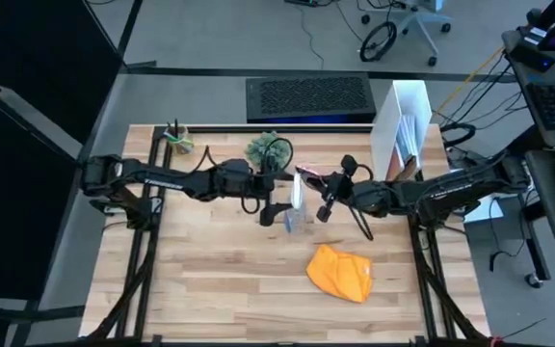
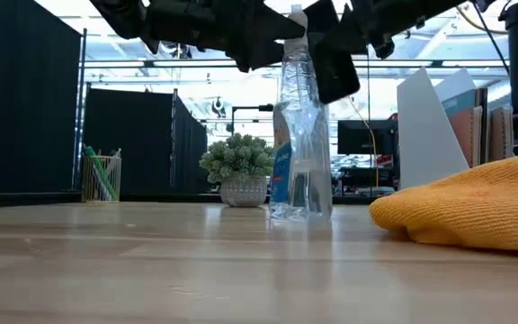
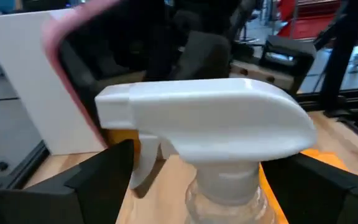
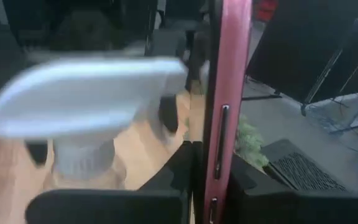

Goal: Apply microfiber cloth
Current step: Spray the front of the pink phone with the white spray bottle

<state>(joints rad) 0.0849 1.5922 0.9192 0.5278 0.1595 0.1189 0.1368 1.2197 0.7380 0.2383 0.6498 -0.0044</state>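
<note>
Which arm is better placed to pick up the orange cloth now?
Probably left: the left gripper is open around the spray bottle, while the right gripper, though nearer the microfiber cloth, is shut on the phone.

Nothing here can be read.

The spray bottle [image 2: 299, 135] has a blue label on its left side, but its print is too small to make out. There is white lettering along the left arm [image 1: 167, 179] and the right arm [image 1: 451, 185], and it is too faint to read from above.
</note>
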